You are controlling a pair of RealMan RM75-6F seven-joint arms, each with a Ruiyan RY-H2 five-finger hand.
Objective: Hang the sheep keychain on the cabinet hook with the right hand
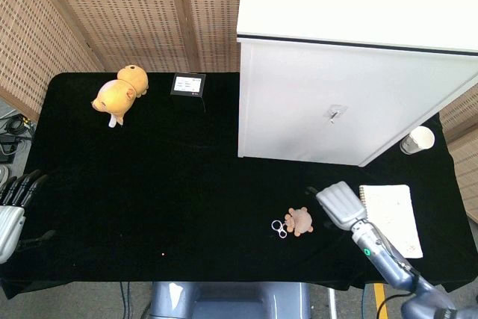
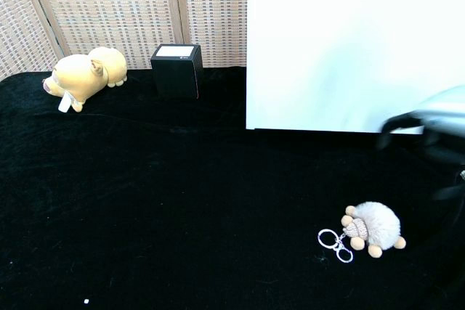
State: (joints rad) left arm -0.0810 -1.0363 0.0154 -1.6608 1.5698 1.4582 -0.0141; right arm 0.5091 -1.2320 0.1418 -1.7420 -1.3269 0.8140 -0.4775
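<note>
The sheep keychain (image 1: 299, 221) lies on the black tablecloth, its metal rings (image 1: 278, 227) to its left; the chest view shows the fluffy sheep (image 2: 373, 226) and the rings (image 2: 335, 244) low at the right. My right hand (image 1: 340, 203) hovers just right of the sheep, back upward, holding nothing. In the chest view that hand (image 2: 429, 139) is a blur above the sheep with fingers apart. The small hook (image 1: 334, 114) sticks out of the white cabinet (image 1: 321, 95) front. My left hand (image 1: 15, 203) hovers at the table's left edge, fingers extended, empty.
A spiral notebook (image 1: 394, 218) lies right of my right hand, and a paper cup (image 1: 417, 140) stands by the cabinet's right corner. A yellow plush pig (image 1: 118, 95) and a small black box (image 1: 187, 84) sit at the back left. Wicker screens stand behind.
</note>
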